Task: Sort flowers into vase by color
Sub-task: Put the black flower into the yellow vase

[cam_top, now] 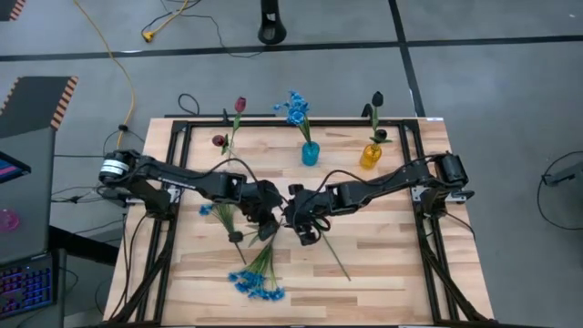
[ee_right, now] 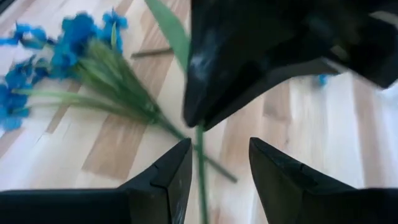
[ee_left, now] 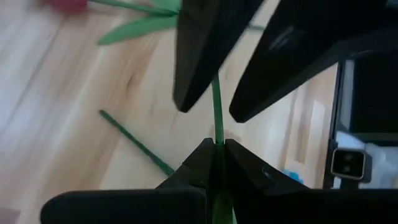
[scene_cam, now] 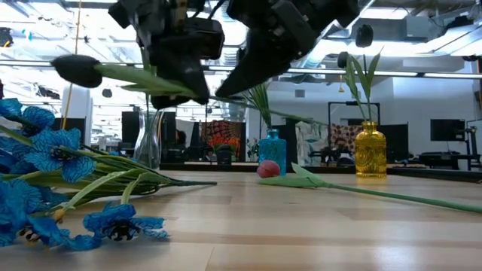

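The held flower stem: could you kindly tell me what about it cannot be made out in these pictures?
- High view: where the left gripper pinches the stem; both arms cover it.
- Left wrist view: where the stem leads; the right gripper blocks it.
- Right wrist view: whether the open fingers touch the stem; blurred.

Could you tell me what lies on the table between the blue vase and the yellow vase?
Nothing: the high view shows bare wood between the blue vase and the yellow vase.

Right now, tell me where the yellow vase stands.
In the high view the yellow vase stands at the table's far edge on the right arm's side, right of the blue vase, holding two near-black tulips.
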Controlling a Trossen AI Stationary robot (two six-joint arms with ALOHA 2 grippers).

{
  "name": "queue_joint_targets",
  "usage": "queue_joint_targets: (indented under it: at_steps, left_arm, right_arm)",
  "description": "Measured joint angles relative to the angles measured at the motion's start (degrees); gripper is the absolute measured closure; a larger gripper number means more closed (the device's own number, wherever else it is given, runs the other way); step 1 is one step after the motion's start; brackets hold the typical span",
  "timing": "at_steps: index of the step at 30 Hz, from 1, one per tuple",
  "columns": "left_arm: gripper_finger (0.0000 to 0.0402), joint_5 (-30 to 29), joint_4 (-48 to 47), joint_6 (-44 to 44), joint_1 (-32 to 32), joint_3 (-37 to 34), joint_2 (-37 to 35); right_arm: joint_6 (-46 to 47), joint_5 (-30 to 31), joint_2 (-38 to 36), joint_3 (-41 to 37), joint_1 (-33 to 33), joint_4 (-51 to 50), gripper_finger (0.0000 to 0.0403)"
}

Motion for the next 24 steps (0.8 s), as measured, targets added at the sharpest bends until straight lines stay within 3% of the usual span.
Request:
queue_joint_targets:
  at_steps: [12, 24]
  left_arm:
    - [0.0381, -0.06, 3.65, -1.30, 1.95, -0.04, -0.39]
    - [0.0381, -0.08, 3.61, -0.49, 1.95, -0.04, -0.46]
  right_arm:
    - [-0.53, 1.96, 0.00, 0.02, 1.26, -1.82, 0.0228]
    - [-0.53, 3.13, 0.00, 0.02, 1.20, -1.65, 0.0317]
